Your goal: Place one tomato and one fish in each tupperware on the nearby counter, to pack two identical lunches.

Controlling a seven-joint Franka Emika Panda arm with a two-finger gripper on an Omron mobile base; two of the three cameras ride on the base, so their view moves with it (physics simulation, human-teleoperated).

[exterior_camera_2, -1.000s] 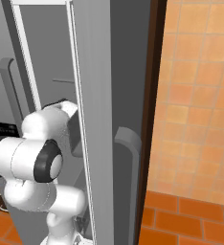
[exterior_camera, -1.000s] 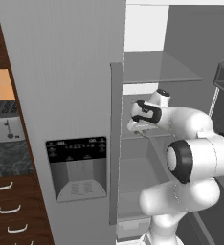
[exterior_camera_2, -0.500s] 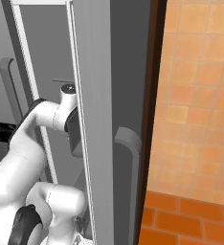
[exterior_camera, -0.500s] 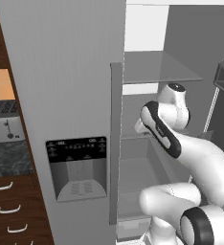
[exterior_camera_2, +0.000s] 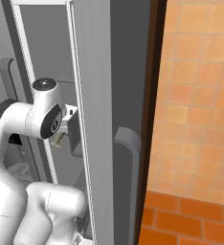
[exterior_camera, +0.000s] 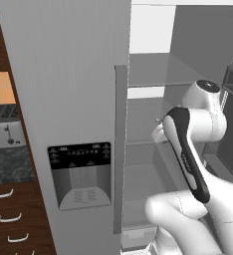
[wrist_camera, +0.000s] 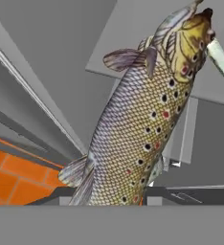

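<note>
**Fish Held at the Open Refrigerator**

At the far left of the left base view, the counter (exterior_camera: 6, 167) appears as a strip of dark marbled stone. A steel toaster (exterior_camera: 4, 133) stands on it, and brown wood drawers (exterior_camera: 11, 219) with curved silver handles sit below it.

To the right stands the closed grey refrigerator door (exterior_camera: 68, 99), which carries a dark dispenser panel (exterior_camera: 80, 174) and a vertical handle (exterior_camera: 119, 144) on its edge. Beyond the handle, the refrigerator interior is open, and a glass shelf (exterior_camera: 158, 69) spans the compartment.

The white arm rises at the lower right and bends back into this opening. In the right base view, the arm reaches past the edge of the open door toward the interior. An orange tiled wall (exterior_camera_2: 200, 95) is at the right of that view.

In the hand view, the fish (wrist_camera: 142, 119) runs up from the bottom edge to the upper right, with its spotted, scaled flank facing the camera and its head at the top. The gripper (wrist_camera: 118, 201) is pinched on the tail end of the fish; the fingertips themselves are hidden behind its body. In the right base view, a small pale part of the fish shows just beside the wrist.
</note>
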